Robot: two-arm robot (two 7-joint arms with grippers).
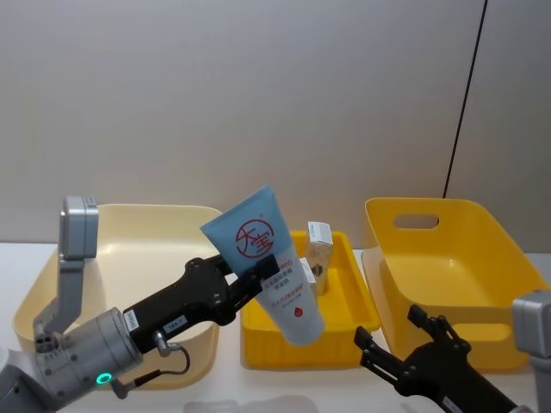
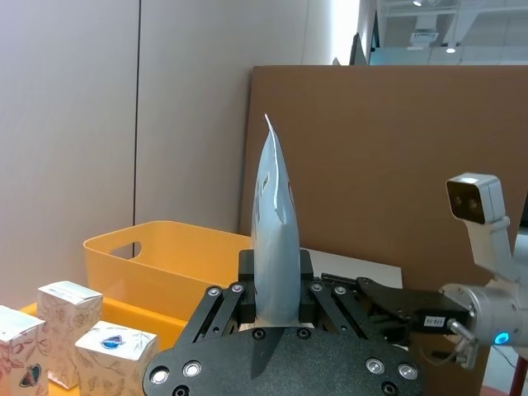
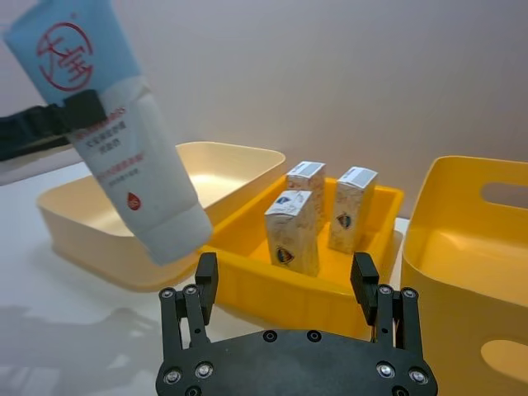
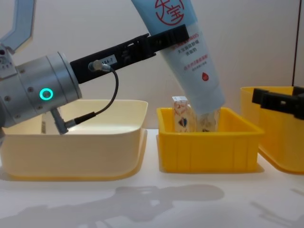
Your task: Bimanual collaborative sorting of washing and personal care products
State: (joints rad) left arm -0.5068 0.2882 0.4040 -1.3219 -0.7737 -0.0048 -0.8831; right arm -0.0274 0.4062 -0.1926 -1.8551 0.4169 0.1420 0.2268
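Note:
My left gripper [image 1: 265, 268] is shut on a pale-blue squeeze tube [image 1: 256, 234] with a red circle logo. It holds the tube tilted, cap end down, above the small yellow tray [image 1: 258, 337]. In the chest view the tube [image 4: 190, 52] hangs from the left gripper [image 4: 167, 37] with its lower end just above the tray [image 4: 209, 148]. Three small white cartons [image 3: 293, 231] stand upright in that tray [image 3: 264, 289]. My right gripper [image 3: 285, 279] is open and empty, low in front of the tray, at the lower right of the head view [image 1: 400, 337].
A wide cream bin [image 1: 146, 249] stands left of the tray. A deep yellow bin [image 1: 448, 267] with a handle slot stands to its right. A plain wall lies close behind. Bare white table runs along the front.

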